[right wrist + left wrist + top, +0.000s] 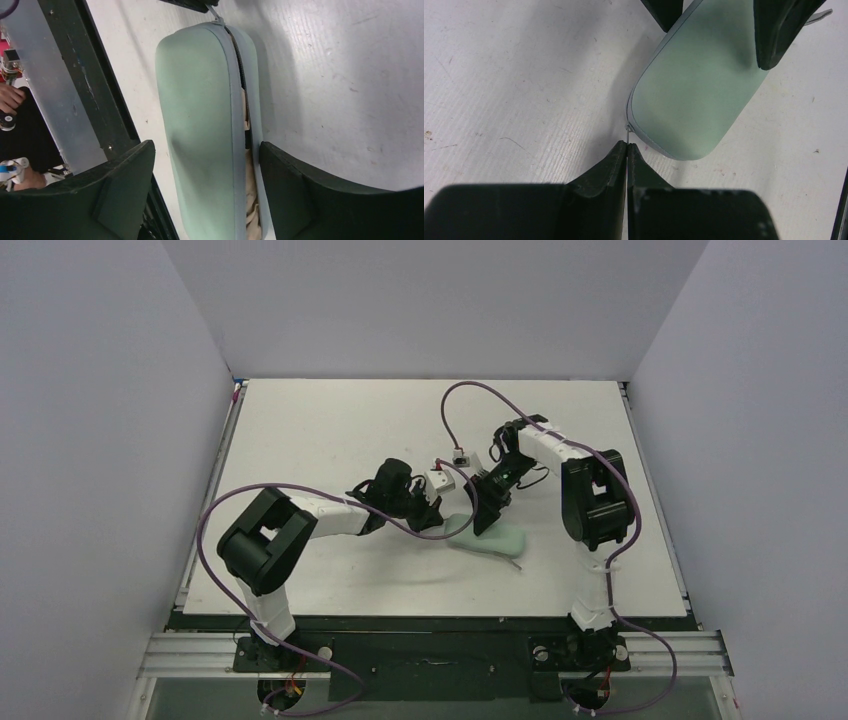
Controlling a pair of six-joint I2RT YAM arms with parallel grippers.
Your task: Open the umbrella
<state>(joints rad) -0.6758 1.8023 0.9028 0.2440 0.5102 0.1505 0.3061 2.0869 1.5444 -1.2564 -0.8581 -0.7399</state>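
A pale mint-green case [497, 538] lies on the white table between both arms. Its zipper seam gapes in the right wrist view, and tan-beige fabric of the umbrella [248, 170] shows inside the case [200, 100]; the rest of the umbrella is hidden. My left gripper [627, 145] is shut on the thin metal zipper pull [628, 131] at the case's rounded end [694, 95]. My right gripper [206, 155] is open and straddles the case, one finger on each side. Seen from above, the left gripper [432, 520] and right gripper [483, 512] sit close together over the case.
The case lies near the table's front edge; a black rail and metal frame [75, 75] run along it in the right wrist view. A person's hand [7, 100] shows beyond that edge. Purple cables [460, 400] loop above the arms. Grey walls enclose three sides.
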